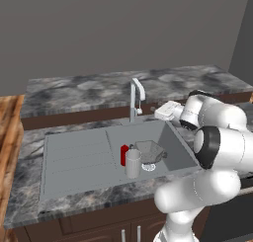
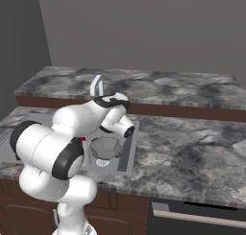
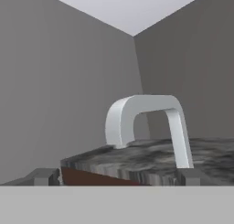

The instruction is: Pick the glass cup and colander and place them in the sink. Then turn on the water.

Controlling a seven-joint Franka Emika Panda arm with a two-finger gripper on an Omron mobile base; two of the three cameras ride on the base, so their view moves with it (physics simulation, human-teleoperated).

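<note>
No readable text or labels anywhere.

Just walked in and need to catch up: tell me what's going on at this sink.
The white robot arm has its open claw raised toward the pale arched faucet, holding nothing. The tall translucent ribbed glass cup and the shallow grey perforated metal colander already sit in the grey rectangular sink basin, beside a small red cylinder. No water stream shows at the spout, so turning on the tap looks like the step that is left.
</note>
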